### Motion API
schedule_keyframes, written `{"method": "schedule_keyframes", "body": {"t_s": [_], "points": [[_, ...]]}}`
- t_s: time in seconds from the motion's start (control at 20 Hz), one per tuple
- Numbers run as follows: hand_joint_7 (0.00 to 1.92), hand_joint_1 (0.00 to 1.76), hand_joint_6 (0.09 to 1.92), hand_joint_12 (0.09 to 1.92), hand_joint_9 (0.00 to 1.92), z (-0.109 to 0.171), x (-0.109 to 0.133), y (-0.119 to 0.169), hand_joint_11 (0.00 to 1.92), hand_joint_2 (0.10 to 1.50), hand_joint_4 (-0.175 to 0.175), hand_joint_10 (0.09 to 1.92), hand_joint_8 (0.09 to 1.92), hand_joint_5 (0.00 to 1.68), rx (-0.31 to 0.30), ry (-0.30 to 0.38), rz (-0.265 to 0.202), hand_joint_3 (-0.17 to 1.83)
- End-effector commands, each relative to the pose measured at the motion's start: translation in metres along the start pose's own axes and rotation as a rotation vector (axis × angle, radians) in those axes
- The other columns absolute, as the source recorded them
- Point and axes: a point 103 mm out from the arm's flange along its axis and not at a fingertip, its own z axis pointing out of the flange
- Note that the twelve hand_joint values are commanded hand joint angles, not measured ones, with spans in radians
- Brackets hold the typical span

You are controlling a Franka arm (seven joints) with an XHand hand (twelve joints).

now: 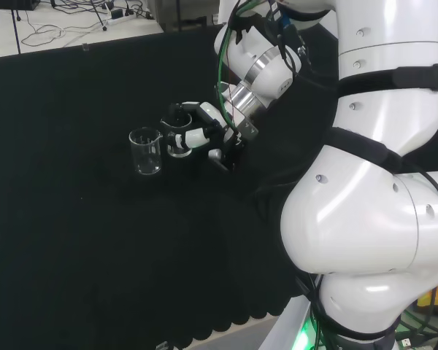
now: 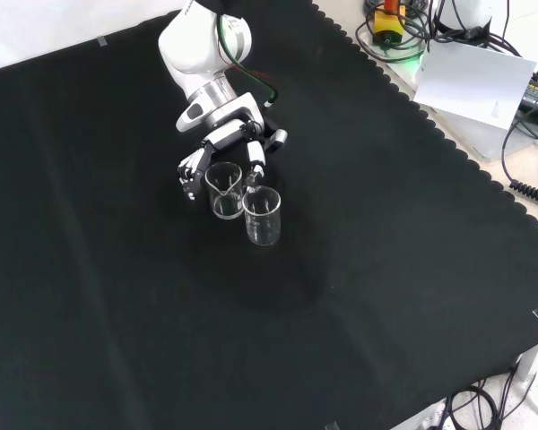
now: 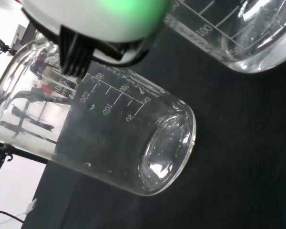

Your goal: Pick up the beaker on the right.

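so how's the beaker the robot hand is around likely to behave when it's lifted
The beaker looks like clear, empty glass, so probably light but breakable. Its smooth wall could slip between the curled fingers of the robot hand. The second beaker stands right beside it, so a sideways nudge might tip that one.

Even overhead light, glare on white arm links (image 1: 365, 219), blurred green glow in wrist view.

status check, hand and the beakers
Hand curled round beaker, on cloth. Second beaker close alongside, could get bumped.
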Motion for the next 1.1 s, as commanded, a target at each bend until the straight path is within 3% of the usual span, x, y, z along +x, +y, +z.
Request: {"method": "schedule_keyframes", "body": {"t_s": [0.05,0.15,0.25,0.3,0.6,0.85,1.1], "points": [[0.56,1.0,0.64,1.34,0.62,-0.001,0.001,0.0,0.17,0.58,-0.01,0.57,0.67,0.87,-0.021,-0.045,0.035,0.6],[0.72,1.07,0.66,1.32,0.72,-0.002,0.001,0.0,0.27,0.69,0.111,0.57,0.66,1.12,-0.032,-0.081,0.068,0.53],[0.87,1.11,0.61,1.28,0.83,-0.004,0.0,-0.001,0.39,0.73,0.16,0.53,0.64,1.24,-0.044,-0.112,0.104,0.5],[0.92,1.12,0.58,1.26,0.87,-0.005,-0.001,-0.001,0.44,0.72,0.169,0.52,0.63,1.28,-0.045,-0.12,0.113,0.51],[1.18,1.15,0.38,1.09,1.1,-0.021,-0.001,0.001,0.75,0.68,0.132,0.39,0.49,1.4,-0.083,-0.155,0.124,0.53],[1.33,1.16,0.21,0.99,1.27,-0.043,0.003,0.004,0.9,0.66,0.172,0.24,0.33,1.49,-0.115,-0.148,0.093,0.54],[1.38,1.16,0.15,0.97,1.31,-0.068,0.011,0.007,0.95,0.65,0.175,0.19,0.28,1.52,-0.09,-0.155,0.042,0.55]]}}
